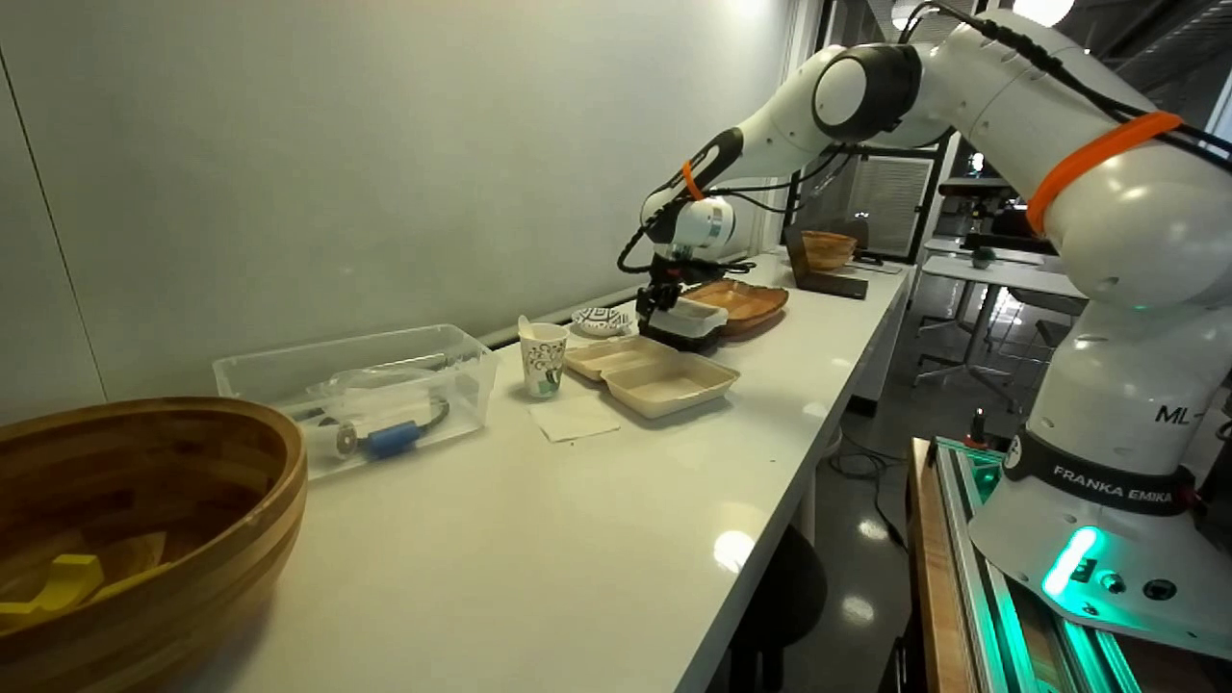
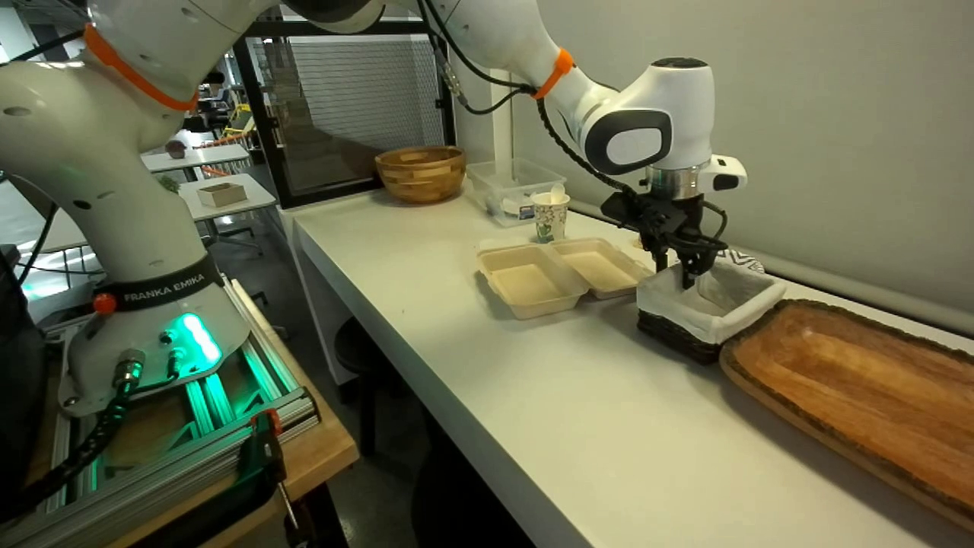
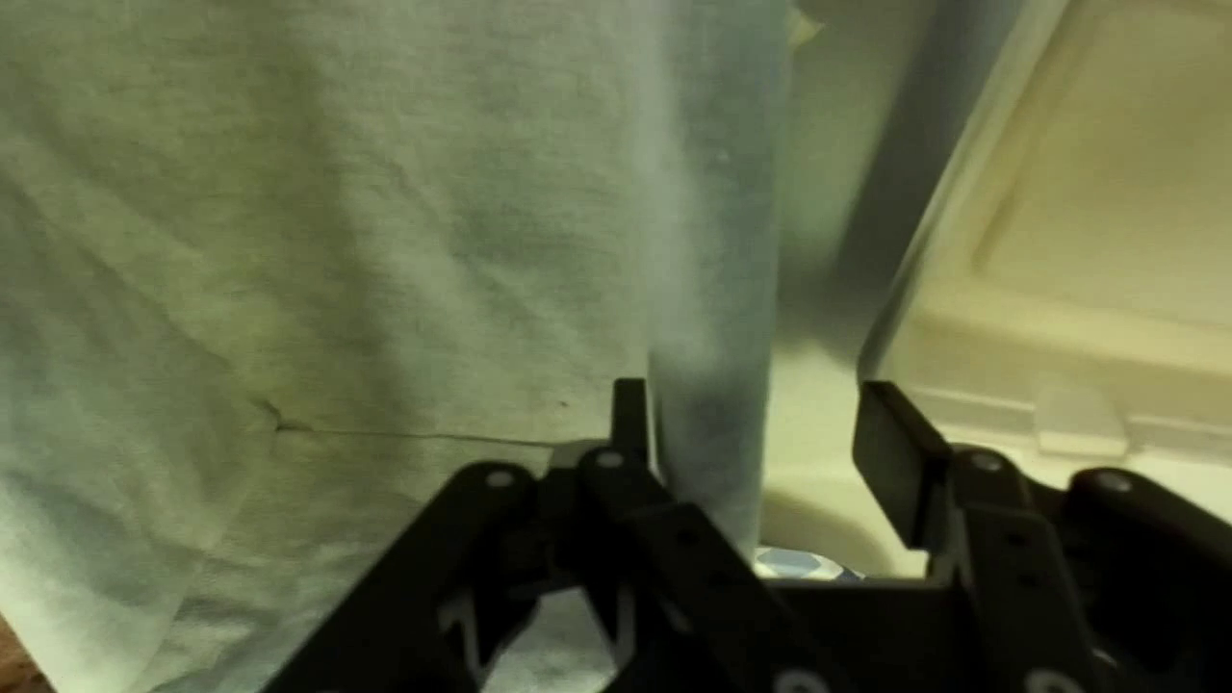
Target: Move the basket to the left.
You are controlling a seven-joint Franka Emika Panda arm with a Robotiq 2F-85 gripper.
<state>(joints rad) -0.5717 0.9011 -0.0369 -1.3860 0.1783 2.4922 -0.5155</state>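
In an exterior view, the basket (image 1: pixel 697 320) sat right below the gripper (image 1: pixel 654 306), with an open beige container (image 1: pixel 671 385) just beside. In an exterior view, a wooden tray (image 2: pixel 860 380) lay past the basket from the gripper. In the wrist view, the fingers (image 3: pixel 895 464) stood wide apart astride the basket's white-lined wall, one inside, one outside.
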